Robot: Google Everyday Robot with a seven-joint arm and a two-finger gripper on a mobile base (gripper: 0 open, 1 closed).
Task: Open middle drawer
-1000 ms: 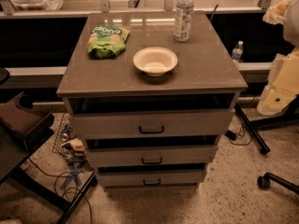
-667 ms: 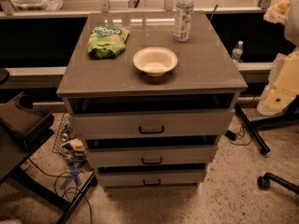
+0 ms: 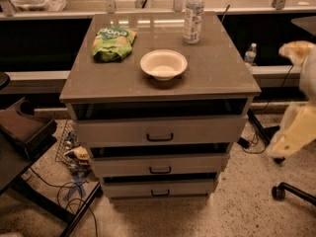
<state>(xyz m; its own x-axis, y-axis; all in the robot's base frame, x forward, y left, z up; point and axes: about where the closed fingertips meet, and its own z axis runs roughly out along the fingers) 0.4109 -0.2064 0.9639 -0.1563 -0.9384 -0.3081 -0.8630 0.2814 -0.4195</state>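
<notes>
One bowl (image 3: 163,64), bottle (image 3: 193,14), chip bag (image 3: 113,43) on grey tabletop (image 3: 217,70); end effector (image 3: 289,135) at right, grip unclear.

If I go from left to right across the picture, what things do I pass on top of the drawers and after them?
First the green snack bag → white bowl → tall water bottle → small bottle beyond the cabinet → the robot's tool, right of the cabinet, away from the middle drawer.
</notes>
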